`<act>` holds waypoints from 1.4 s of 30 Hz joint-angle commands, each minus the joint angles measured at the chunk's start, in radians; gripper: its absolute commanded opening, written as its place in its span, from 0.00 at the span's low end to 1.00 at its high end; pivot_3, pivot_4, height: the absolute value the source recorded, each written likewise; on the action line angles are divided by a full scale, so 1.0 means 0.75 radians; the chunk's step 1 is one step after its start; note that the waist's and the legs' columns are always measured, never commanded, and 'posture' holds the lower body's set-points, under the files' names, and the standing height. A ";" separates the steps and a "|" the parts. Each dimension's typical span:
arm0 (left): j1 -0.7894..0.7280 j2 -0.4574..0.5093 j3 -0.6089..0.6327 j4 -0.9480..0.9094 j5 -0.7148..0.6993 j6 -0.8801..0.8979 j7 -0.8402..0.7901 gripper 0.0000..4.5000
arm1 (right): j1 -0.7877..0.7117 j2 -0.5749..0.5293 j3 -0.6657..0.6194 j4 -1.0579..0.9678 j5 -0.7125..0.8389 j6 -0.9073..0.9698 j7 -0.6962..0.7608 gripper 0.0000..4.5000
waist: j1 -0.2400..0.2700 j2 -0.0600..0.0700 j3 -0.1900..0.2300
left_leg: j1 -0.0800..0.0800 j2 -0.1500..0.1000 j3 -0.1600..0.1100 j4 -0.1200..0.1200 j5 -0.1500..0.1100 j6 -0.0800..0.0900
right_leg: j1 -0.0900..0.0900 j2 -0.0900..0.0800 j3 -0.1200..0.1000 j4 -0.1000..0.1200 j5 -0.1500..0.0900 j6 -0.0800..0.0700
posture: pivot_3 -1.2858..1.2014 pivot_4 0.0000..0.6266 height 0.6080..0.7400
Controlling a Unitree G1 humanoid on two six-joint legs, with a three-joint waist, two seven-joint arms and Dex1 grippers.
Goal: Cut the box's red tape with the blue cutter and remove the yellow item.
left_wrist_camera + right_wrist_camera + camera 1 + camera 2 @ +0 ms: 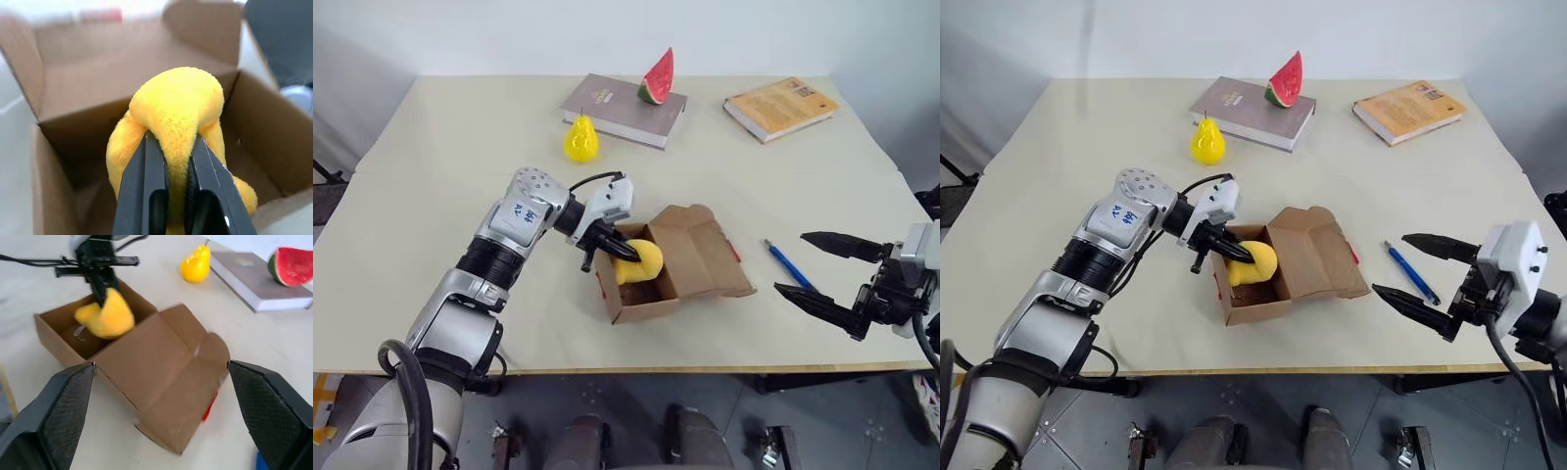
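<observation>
Pale cream desk (440, 196) (rectangular, matte) against a plain white wall (509, 34); dark grey floor (636, 401) beneath the near edge; even, diffuse light.

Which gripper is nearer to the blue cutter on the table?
Right. The right gripper hovers open just beside the blue cutter; the left gripper is across the box, shut on the yellow item.

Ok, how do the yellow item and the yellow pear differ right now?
The yellow item is fuzzy and sits inside the open box, pinched by the left hand. The yellow pear is glossy, has a stem and stands free on the table. Both are yellow.
</observation>
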 commanded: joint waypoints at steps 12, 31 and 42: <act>-0.024 0.092 0.346 -0.315 -0.208 0.280 0.213 0.00 | -0.240 -0.011 0.038 0.216 0.052 -0.085 0.200 1.00 | -0.002 0.000 0.000 | 0.000 0.000 -0.003 0.006 -0.001 -0.001 | 0.000 -0.001 0.000 0.005 0.000 0.000 | 0.52 0.24 1.00; 0.609 0.718 0.729 -0.551 -0.167 0.506 0.597 0.43 | -0.735 0.050 0.321 0.765 -0.049 -0.183 0.490 1.00 | -0.025 0.001 0.001 | -0.001 0.001 -0.009 0.009 -0.003 -0.005 | -0.003 -0.002 -0.001 0.014 0.000 0.000 | 0.52 0.24 1.00; 0.792 0.772 0.934 -0.666 -0.222 0.483 0.688 1.00 | -0.964 0.120 0.448 0.978 -0.149 -0.229 0.559 1.00 | -0.014 0.002 0.001 | -0.002 0.001 -0.010 0.009 -0.004 -0.007 | -0.005 -0.002 0.000 0.015 0.000 0.000 | 0.52 0.24 1.00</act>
